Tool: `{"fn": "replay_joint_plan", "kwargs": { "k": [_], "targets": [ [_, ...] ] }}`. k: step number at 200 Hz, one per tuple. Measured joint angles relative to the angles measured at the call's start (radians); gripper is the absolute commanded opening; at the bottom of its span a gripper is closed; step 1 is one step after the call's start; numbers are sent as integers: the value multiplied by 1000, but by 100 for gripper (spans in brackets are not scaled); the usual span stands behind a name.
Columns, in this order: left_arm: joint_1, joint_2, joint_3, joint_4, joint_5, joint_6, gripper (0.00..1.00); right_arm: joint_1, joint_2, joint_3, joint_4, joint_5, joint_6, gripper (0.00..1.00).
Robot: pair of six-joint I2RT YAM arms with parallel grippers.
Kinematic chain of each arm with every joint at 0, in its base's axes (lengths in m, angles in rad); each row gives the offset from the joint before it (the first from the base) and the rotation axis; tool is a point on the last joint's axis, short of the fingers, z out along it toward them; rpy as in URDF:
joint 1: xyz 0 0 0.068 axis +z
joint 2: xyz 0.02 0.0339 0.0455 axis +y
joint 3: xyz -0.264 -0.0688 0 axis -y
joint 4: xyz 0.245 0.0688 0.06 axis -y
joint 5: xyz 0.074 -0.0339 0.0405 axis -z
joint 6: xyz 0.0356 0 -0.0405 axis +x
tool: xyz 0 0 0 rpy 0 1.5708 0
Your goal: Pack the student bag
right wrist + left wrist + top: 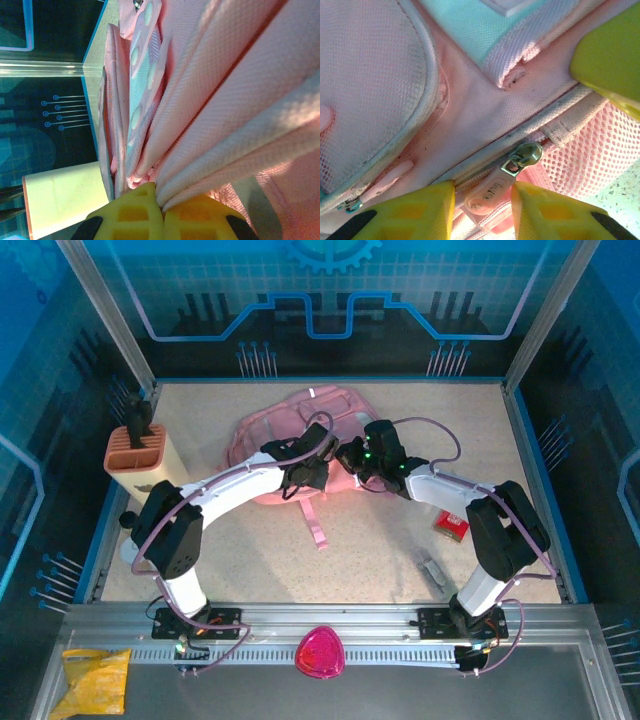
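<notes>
The student bag (290,425), a soft pink backpack, lies at the back middle of the table. My left gripper (305,472) is at the bag's near edge. In the left wrist view (483,192) its yellow fingers stand apart on either side of a pink rubber zipper pull (487,197). The pull hangs from a metal slider (527,154), with a gap between it and the left finger. My right gripper (352,455) is just to the right. In the right wrist view (161,197) it is shut, pinching bunched folds of the bag's pink fabric (225,100).
A beige holder block (140,455) with dark items stands at the left. A red box (451,525) and a small grey piece (434,570) lie on the right. A magenta rounded triangle (319,652) and a yellow packet (95,680) rest on the front rail.
</notes>
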Motion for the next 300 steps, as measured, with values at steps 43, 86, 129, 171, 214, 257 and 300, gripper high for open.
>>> {"fn": "replay_joint_plan", "kwargs": {
  "k": [43,86,129,171,214,257,300],
  "targets": [
    [0,24,0,20,-5,69,25,-3,0,0,-1,1,3,0],
    [-3,29,0,40,-4,101,11,-8,0,0,0,-2,3,0],
    [-6,27,-12,61,0,105,4,-24,0,-14,10,-23,2,0],
    [-8,0,-57,101,2,105,1,-48,0,-31,26,-79,2,0],
    [-8,-42,-116,148,4,104,1,-76,-10,-38,26,-131,2,0],
    [-6,-62,-160,158,5,101,0,-110,-15,-42,14,-175,-2,0],
    [-5,-89,-220,173,5,93,0,-156,-14,-42,2,-239,-16,0]
  ]
}}
